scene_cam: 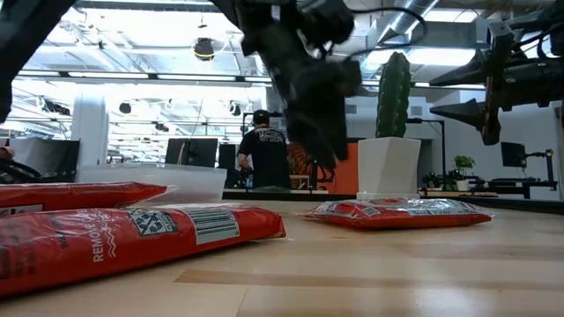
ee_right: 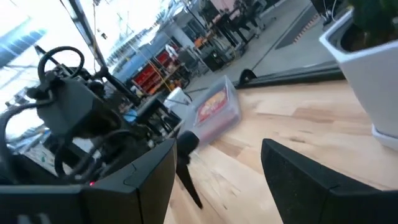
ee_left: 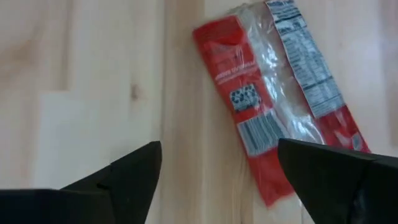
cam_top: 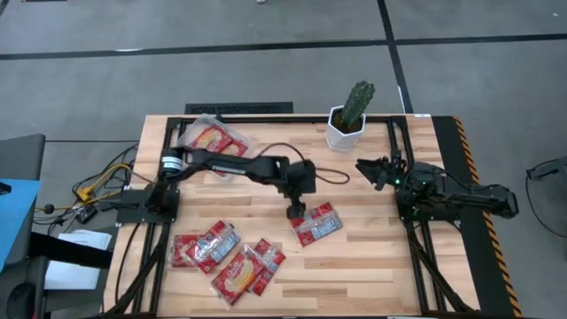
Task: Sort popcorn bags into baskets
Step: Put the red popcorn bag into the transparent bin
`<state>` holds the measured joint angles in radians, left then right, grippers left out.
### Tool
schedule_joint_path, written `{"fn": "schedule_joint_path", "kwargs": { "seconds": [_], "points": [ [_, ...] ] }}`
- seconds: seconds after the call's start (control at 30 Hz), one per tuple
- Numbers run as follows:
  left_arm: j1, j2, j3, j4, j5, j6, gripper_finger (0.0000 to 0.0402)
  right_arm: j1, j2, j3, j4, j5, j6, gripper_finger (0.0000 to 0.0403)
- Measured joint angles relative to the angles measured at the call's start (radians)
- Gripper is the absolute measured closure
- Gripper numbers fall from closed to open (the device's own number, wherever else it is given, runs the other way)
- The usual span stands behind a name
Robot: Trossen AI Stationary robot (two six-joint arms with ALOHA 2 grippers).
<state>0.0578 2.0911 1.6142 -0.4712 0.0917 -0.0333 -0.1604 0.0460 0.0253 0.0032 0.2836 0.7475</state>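
My left gripper (cam_top: 295, 211) is open and hangs just above the table at the near-left end of one red popcorn bag (cam_top: 316, 223). That bag lies flat and alone mid-table, barcode side up (ee_left: 273, 106), below my spread fingers, mostly toward the right one. Several more red bags (cam_top: 229, 259) lie flat in a loose cluster toward the near-left edge, close in the low view (scene_cam: 115, 233). The clear basket (cam_top: 188, 135) sits at the far left with two bags (cam_top: 215, 140) inside. My right gripper (cam_top: 372, 168) waits open above the table's right side, near the cactus pot.
A white faceted pot with a cactus (cam_top: 348, 124) stands at the far edge, right of centre. A black cable (cam_top: 328, 173) loops in the air by my left wrist. Bare wood lies near and right of the lone bag. A person (scene_cam: 264, 154) stands in the room beyond.
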Motion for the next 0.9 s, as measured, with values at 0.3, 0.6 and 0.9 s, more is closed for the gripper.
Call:
{"fn": "schedule_joint_path", "kwargs": {
  "seconds": [0.3,0.6,0.9],
  "points": [
    [-0.075,0.135,0.0,0.152,0.001,-0.111,0.009,0.045,0.027,0.0,0.0,0.001,-0.008,0.0143],
    [-0.091,0.174,0.006,0.077,-0.098,-0.19,0.02,0.063,0.027,0.0,0.0,0.001,-0.015,0.0143],
    [-0.069,0.171,0.006,0.071,0.026,-0.237,0.0386,0.062,0.026,0.0,0.004,0.002,-0.014,0.0143]
  ]
}}
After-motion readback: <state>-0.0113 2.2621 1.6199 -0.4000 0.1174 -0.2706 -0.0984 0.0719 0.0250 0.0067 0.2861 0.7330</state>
